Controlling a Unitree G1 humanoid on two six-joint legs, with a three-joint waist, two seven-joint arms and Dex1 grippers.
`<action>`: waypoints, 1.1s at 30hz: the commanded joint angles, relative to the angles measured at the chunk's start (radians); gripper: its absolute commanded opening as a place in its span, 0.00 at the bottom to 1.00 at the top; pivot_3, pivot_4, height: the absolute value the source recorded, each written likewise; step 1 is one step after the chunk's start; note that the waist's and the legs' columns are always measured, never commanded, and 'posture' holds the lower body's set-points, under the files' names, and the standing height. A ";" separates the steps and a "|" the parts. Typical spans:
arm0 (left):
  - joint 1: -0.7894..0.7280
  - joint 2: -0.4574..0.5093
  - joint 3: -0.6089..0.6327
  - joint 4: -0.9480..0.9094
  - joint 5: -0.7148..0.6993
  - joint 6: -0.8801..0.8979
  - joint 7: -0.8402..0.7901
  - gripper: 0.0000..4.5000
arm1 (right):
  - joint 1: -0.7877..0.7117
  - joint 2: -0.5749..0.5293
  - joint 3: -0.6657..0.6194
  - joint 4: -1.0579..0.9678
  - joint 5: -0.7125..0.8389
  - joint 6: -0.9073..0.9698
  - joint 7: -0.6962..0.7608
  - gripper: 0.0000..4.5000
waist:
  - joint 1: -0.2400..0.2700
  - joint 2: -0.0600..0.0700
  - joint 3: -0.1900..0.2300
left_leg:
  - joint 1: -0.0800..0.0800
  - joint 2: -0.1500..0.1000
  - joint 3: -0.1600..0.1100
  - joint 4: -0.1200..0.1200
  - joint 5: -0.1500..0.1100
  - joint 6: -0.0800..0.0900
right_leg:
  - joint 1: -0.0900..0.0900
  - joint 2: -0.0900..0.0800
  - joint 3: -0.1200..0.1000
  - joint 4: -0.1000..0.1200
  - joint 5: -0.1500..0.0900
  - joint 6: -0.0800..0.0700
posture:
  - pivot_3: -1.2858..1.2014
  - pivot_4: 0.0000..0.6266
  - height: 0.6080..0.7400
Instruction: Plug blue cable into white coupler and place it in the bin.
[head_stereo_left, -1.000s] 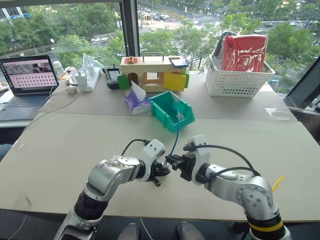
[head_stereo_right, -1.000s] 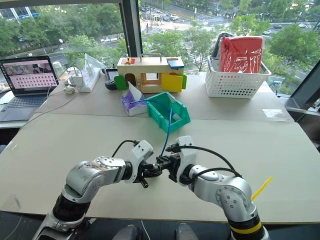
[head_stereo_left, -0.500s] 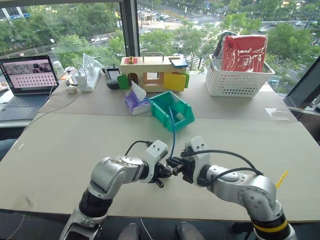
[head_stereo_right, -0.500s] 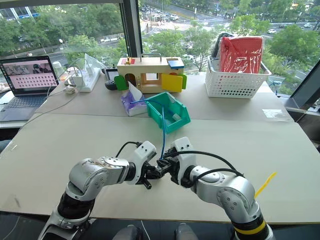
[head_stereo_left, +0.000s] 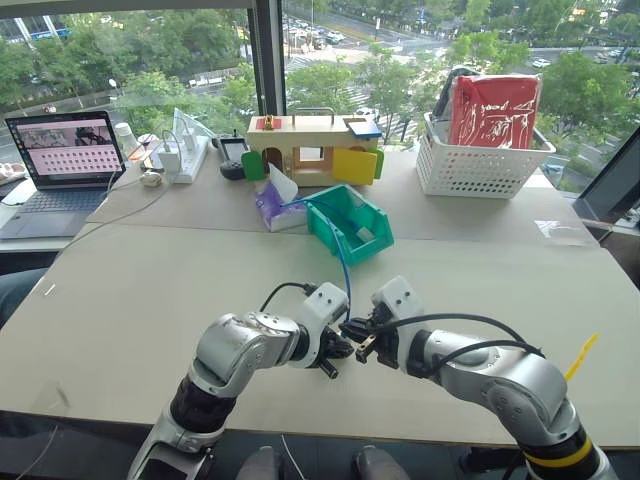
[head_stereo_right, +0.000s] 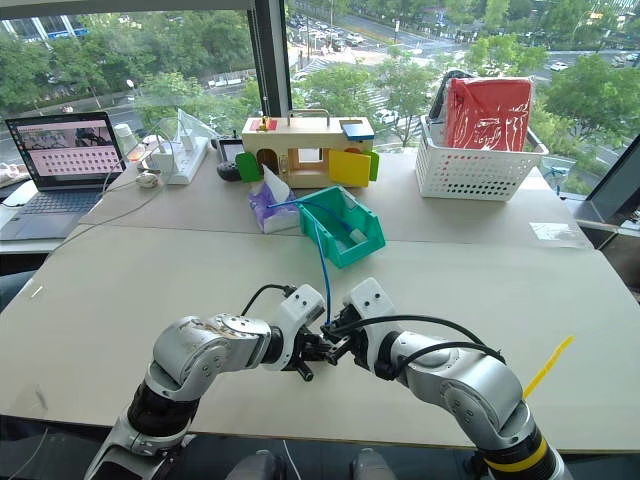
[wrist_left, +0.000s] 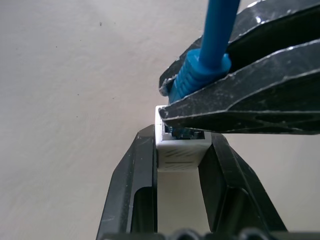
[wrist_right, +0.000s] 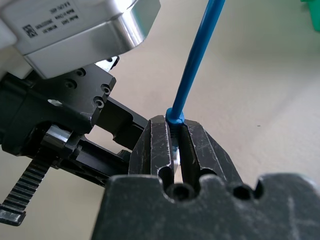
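Note:
The white coupler is pinched between the fingers of my left gripper, socket face toward the right gripper. My right gripper is shut on the plug end of the blue cable. The plug's tip sits at the coupler's socket; how deep it goes I cannot tell. Both grippers meet just above the near middle of the table. From there the cable rises and arcs back to the teal bin, which stands on the table beyond them.
A purple tissue pack lies left of the bin, a wooden toy house behind it. A white lattice basket stands far right. A laptop and power strip are far left. A yellow strip sticks up at the near right.
My right wrist has rolled and its gripper has closed the small gap to the left gripper, bringing the plug to the coupler. The head view has shifted slightly.

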 joint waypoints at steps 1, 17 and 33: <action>-0.045 -0.014 0.055 -0.047 -0.012 -0.073 -0.003 0.15 | 0.125 -0.063 0.009 0.136 -0.038 0.091 0.049 0.00 | 0.005 -0.001 0.000 | 0.001 0.000 0.000 0.000 0.000 0.000 | 0.002 0.000 0.000 -0.001 0.000 0.001 | 0.52 0.24 1.00; 0.056 0.090 0.017 -0.063 -0.045 -0.224 -0.095 0.99 | -0.172 -0.047 -0.520 0.227 0.235 0.076 0.079 0.00 | -0.007 0.000 0.003 | -0.004 0.000 0.002 0.000 0.000 0.000 | -0.005 0.000 0.002 0.001 0.000 0.000 | 0.52 0.24 1.00; 0.438 0.083 0.300 -0.007 -0.029 -0.986 -0.253 1.00 | -0.992 0.155 -0.025 1.564 -0.521 -0.790 0.607 0.10 | -0.019 0.001 0.004 | -0.005 0.001 0.003 -0.002 0.000 0.000 | -0.007 0.001 0.001 0.000 0.005 -0.010 | 0.52 0.24 1.00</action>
